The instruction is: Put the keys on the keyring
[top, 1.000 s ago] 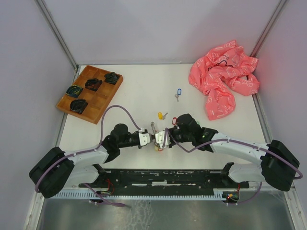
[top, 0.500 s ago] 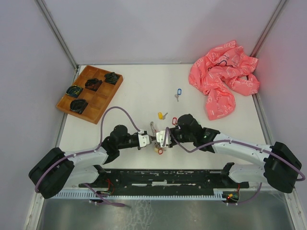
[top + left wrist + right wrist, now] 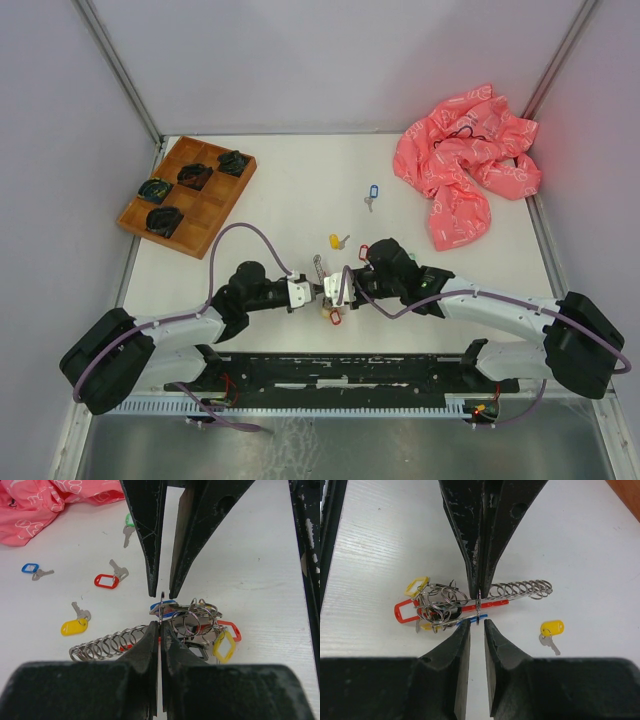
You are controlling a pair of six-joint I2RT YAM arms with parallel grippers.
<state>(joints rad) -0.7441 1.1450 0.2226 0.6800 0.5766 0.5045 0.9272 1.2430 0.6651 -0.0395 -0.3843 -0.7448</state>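
The right hand (image 3: 476, 626), pressed together a second ago, now stands slightly spread at the ring (image 3: 161, 611) the left hand (image 3: 160, 626) pinches, so the keyring (image 3: 196, 621) at 6 o'clock on the surface (image 3: 290, 200) likely needs regripping before the yellow key (image 3: 551, 628) goes on.

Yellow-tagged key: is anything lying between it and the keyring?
Nothing visible does. The yellow-tagged key lies apart from the keyring, just off its chain end, with only bare table between them.
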